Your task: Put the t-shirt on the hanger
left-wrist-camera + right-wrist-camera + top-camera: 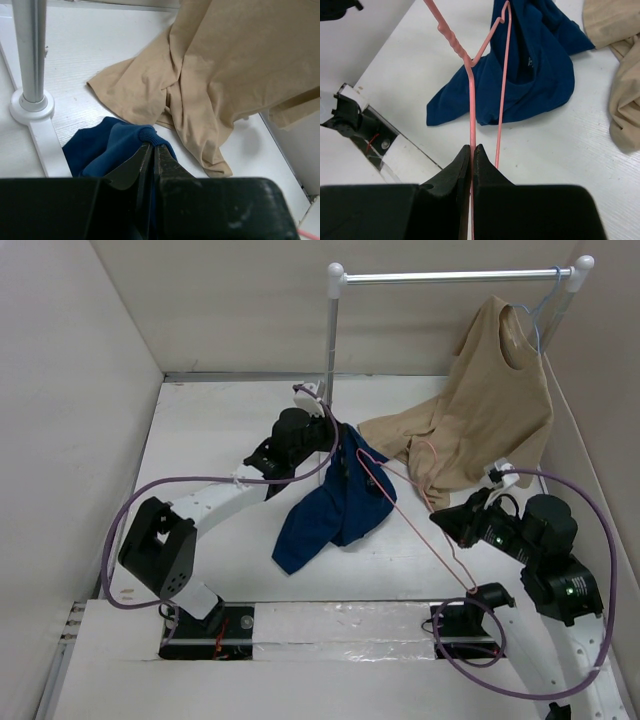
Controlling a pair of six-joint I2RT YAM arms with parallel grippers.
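Your left gripper (152, 146) sits near the middle of the white table (220, 430), just beside the upright silver metal post (32, 50) of the clothes rail. Its jaws are pinched tight on a ribbed edge of the navy blue short-sleeved t-shirt (335, 505). The shirt hangs from that pinch in a bunched fold. Its lower part spreads on the table toward you, between the two arms.

Right of it runs the thin pink wire clothes hanger (470, 105), held off the table at a slant. Its far corner reaches up against the raised navy fabric; you cannot tell from these views whether the wire is inside the shirt or only in front of it. The twisted neck and hook sit to one side of the wire.

Your right gripper (471, 147) has its jaws closed narrow on one straight run of that pink wire, near the table's front right.

Further right, a plain tan t-shirt (480, 410) hangs on a light blue wire hanger (535, 320) from the horizontal silver rail (450, 277), its hem trailing on the table close behind the navy shirt.
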